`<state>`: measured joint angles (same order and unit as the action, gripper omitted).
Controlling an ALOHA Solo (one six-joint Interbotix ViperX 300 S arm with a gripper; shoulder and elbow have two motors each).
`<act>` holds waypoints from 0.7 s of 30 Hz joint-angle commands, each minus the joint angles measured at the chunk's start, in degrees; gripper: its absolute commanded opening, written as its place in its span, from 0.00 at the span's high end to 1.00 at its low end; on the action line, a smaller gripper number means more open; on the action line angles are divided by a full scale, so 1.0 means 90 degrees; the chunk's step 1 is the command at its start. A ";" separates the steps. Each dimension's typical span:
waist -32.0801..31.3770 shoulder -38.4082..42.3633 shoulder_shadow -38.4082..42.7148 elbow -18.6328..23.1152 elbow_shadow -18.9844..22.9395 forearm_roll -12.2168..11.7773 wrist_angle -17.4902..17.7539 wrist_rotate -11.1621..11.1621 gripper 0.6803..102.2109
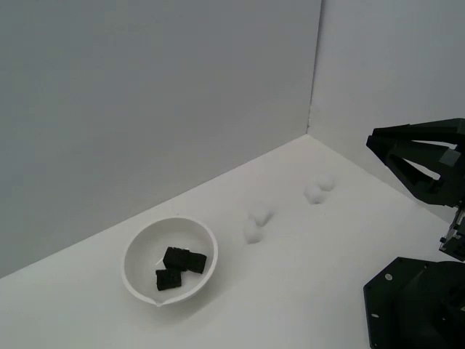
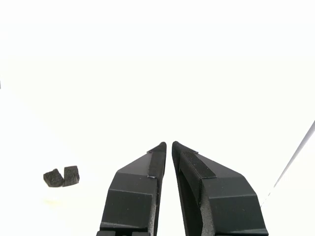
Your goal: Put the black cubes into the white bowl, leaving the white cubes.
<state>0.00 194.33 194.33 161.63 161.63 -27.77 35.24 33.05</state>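
Observation:
The white bowl [image 1: 138,247] stands on the white surface toward the exterior view's left. Three black cubes lie inside it, huddled together: one [image 1: 175,257], another [image 1: 196,262] and a third [image 1: 168,279]. The wrist view shows two dark cube shapes [image 2: 61,177] far from the fingers, with the bowl washed out around them. Several white cubes sit faintly on the surface in two pairs, one pair [image 1: 254,224] near the bowl and one pair [image 1: 320,189] farther back. My gripper [image 1: 372,139] [image 2: 169,143] hangs at the exterior view's right, well away from the bowl, shut with nothing between its fingers.
Two grey walls meet in a corner behind the white cubes. The arm's black base [image 1: 414,305] fills the lower right of the exterior view.

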 commanded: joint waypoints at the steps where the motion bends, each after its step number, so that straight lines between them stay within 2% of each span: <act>1: -0.0059 0.0098 0.0107 0.0000 -0.0020 -0.0107 0.0029 0.0098 0.98; 8: -0.0176 0.0518 0.0527 0.0000 0.0000 -0.0107 0.0127 0.0078 0.97; 21: -0.0195 0.0527 0.0527 0.0000 0.0010 -0.0107 0.0156 0.0078 0.97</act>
<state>-0.62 198.19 198.19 161.63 161.63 -27.86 36.21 33.13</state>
